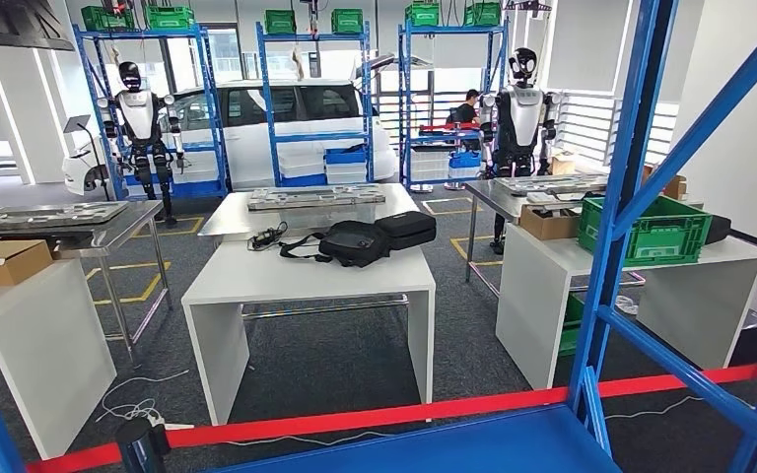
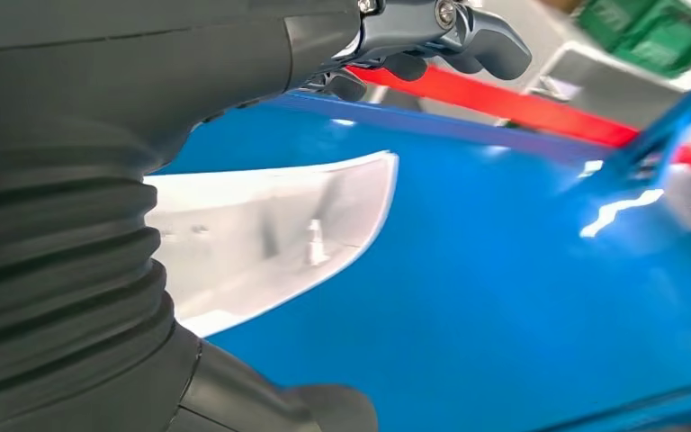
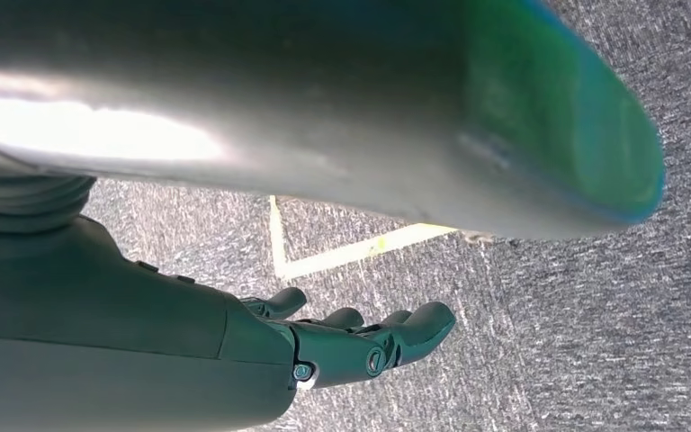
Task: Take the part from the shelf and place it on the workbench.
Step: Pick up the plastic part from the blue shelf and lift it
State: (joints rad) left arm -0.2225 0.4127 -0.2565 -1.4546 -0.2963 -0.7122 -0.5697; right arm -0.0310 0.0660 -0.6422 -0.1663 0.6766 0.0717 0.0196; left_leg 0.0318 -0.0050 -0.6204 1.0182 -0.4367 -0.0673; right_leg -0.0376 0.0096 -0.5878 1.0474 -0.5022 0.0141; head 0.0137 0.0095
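Here the blue shelf [image 2: 504, 315] is the landmark: in the left wrist view a pale, glossy white part [image 2: 270, 234] with a curved edge lies flat on its blue deck, and the left hand [image 2: 432, 40] hangs just above the part's far side, toward the red tape [image 2: 504, 94] beyond the shelf edge. Its dark fingers [image 2: 495, 49] are stretched out, only slightly bent, with nothing visibly between them, and I cannot tell whether they touch the part. In the right wrist view the right hand [image 3: 360, 346] hangs over grey carpet [image 3: 612, 297] crossed by a yellow floor line [image 3: 342, 256], its fingers stretched out close side by side and holding nothing; a blurred silvery and green shape [image 3: 369, 108] passes close in front of the camera, and what it is cannot be made out. From the head view, the shelf's blue posts [image 1: 631, 187] frame the right side, and past them, beyond the red tape, stands a white workbench [image 1: 306, 281] with black bags [image 1: 370, 238] on it, well apart from the shelf. A green crate [image 1: 651, 232] sits on a second white table [image 1: 552, 286] to the right of that.
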